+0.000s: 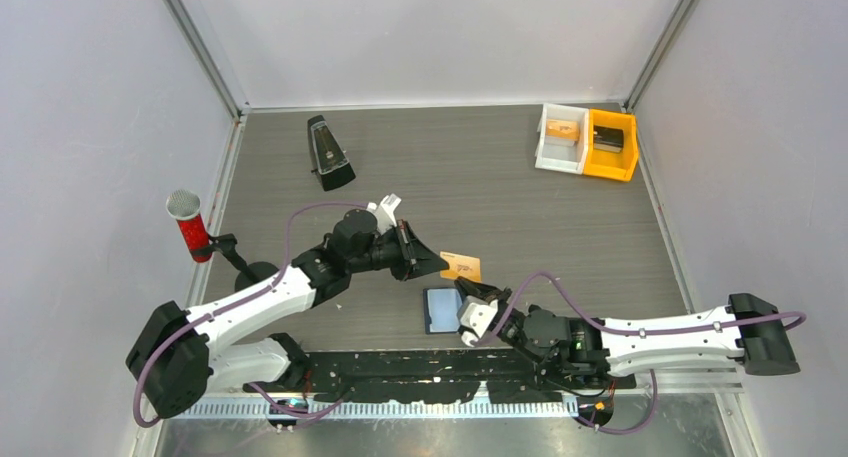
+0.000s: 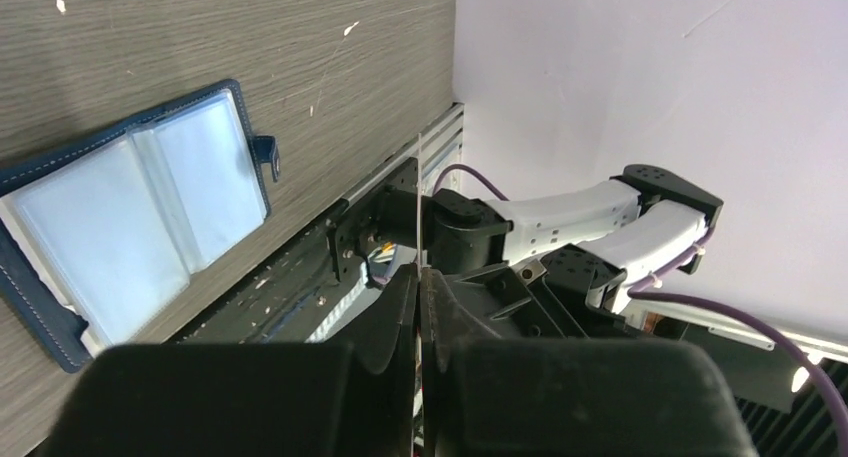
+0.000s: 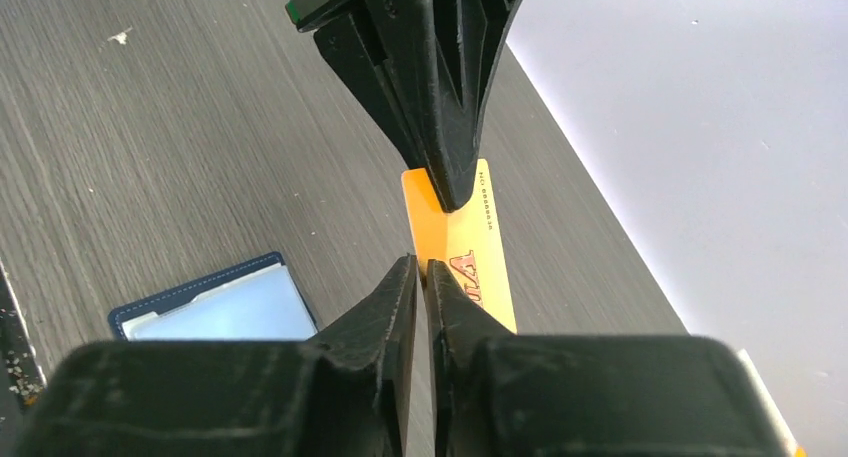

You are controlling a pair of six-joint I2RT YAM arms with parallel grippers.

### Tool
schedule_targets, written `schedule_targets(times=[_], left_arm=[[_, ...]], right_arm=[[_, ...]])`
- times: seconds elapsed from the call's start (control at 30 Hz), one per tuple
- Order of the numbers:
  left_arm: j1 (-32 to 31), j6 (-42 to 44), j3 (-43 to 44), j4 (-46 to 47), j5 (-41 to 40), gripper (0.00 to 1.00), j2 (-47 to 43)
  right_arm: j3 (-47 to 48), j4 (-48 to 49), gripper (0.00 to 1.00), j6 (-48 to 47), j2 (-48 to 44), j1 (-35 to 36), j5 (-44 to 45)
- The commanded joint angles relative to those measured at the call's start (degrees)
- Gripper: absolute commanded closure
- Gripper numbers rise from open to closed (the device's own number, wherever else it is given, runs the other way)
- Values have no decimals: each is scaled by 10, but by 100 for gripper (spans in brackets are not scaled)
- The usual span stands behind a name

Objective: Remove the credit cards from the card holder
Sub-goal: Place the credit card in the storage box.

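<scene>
An orange credit card (image 1: 465, 268) (image 3: 470, 242) hangs level well above the table, and my left gripper (image 1: 437, 264) is shut on its left edge. In the left wrist view the card (image 2: 419, 197) shows edge-on as a thin line rising from the left gripper (image 2: 420, 269). The card holder (image 1: 441, 310) (image 2: 130, 237) (image 3: 225, 307), a navy wallet, lies open on the table with its pale blue pockets up. My right gripper (image 1: 466, 295) (image 3: 421, 262) sits at the card's near edge. Its jaws are a slit apart with the card's edge between them. The left gripper's fingers (image 3: 445, 157) clamp the card's far end.
A black metronome (image 1: 327, 153) stands at the back left. A red-handled microphone (image 1: 187, 225) stands at the left wall. A white bin (image 1: 561, 137) and a yellow bin (image 1: 611, 144), each holding an object, sit at the back right. Walls close in three sides.
</scene>
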Motion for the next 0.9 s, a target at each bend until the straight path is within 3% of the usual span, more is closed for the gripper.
schedule_targets(times=[0.0,0.13,0.37,0.53,0.67,0.77,0.87], left_arm=[[3,50,-2,30,12,100,-1],[3,125,-8,34,-17,100,-17],[3,203,-33,83,-37,100,-39],[4,222,-54,112,-42,100,-56],[3,233,-65,118,-42,100,-72],[4,258,-49,83,-19,100,-77],[3,265,-51,74,-17,100,-88]], right_arm=[[1,12,78,63,-29,3,1],[17,-40,66,178,-75,2,15],[93,-191,57,414,-124,-65,-18],[136,-269,57,554,-114,-184,-159],[128,-259,56,651,-98,-292,-292],[120,-219,53,656,-88,-349,-394],[147,-266,53,648,-77,-386,-415]])
